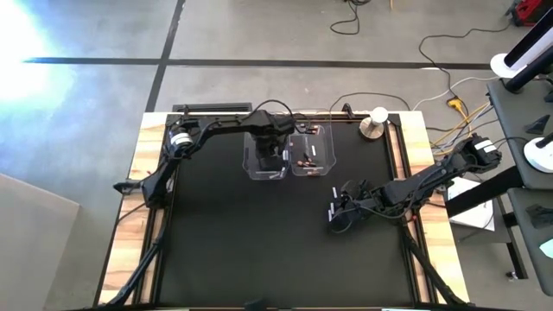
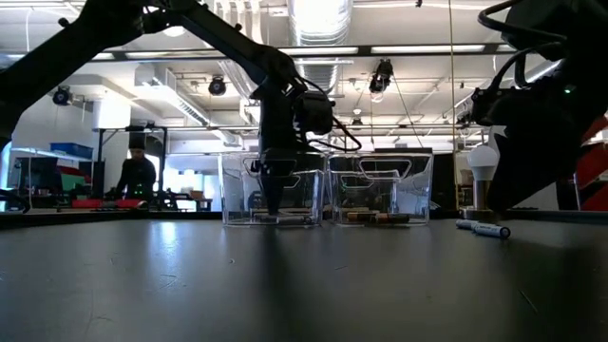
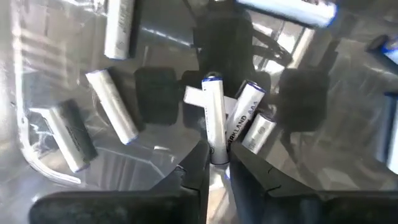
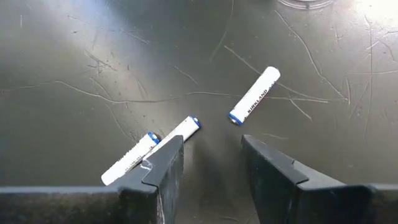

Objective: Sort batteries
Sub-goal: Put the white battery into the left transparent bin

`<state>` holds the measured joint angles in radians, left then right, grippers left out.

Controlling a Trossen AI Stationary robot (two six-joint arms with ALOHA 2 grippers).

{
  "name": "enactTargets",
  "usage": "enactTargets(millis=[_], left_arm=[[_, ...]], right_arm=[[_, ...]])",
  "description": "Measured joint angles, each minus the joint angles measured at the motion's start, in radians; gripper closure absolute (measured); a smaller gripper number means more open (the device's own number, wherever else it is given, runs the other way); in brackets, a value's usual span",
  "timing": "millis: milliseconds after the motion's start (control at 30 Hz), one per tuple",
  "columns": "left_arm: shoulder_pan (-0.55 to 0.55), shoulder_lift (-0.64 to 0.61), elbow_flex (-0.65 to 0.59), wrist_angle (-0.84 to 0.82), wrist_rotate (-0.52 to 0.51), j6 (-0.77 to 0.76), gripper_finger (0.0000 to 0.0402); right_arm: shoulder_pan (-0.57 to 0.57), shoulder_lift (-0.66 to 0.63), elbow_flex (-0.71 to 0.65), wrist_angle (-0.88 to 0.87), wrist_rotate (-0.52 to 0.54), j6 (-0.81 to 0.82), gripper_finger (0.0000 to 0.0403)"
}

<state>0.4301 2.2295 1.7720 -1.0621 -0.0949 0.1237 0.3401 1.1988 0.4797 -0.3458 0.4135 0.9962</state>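
Under right end effector: three batteries

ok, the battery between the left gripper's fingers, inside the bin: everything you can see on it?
The battery is a slim white cylinder with a blue band at its far end and dark print along its side. It stands lengthwise between the left gripper fingers, near end hidden between the tips. The fingers sit close on it; whether they grip is unclear. It lies over other white cells in the left clear bin, touching the one beside it.
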Motion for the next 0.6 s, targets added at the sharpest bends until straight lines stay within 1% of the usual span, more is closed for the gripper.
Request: enactTargets(millis=[167, 300, 400, 500, 600], left_arm=[[0.0, -0.001, 0.067, -0.05, 0.012, 0.0, 0.0328], [0.0, -0.001, 0.167, -0.125, -0.015, 0.005, 0.0292], [-0.011, -0.02, 0.249, -0.177, -0.014, 0.035, 0.0269], [-0.038, -0.057, 0.327, -0.197, 0.013, 0.041, 0.0256], [-0.075, -0.096, 0.396, -0.206, 0.033, 0.029, 0.0254]], right_arm=[[0.0, 0.0, 0.0, 0.0, 0.006, 0.02, 0.0252], [0.0, 0.0, 0.0, 0.0, 0.005, 0.014, 0.0248], [0.0, 0.0, -0.001, -0.001, 0.005, -0.004, 0.0249], [0.0, 0.0, -0.003, -0.002, 0.006, -0.04, 0.0256], [0.0, 0.0, -0.005, -0.001, 0.006, -0.076, 0.0264]])
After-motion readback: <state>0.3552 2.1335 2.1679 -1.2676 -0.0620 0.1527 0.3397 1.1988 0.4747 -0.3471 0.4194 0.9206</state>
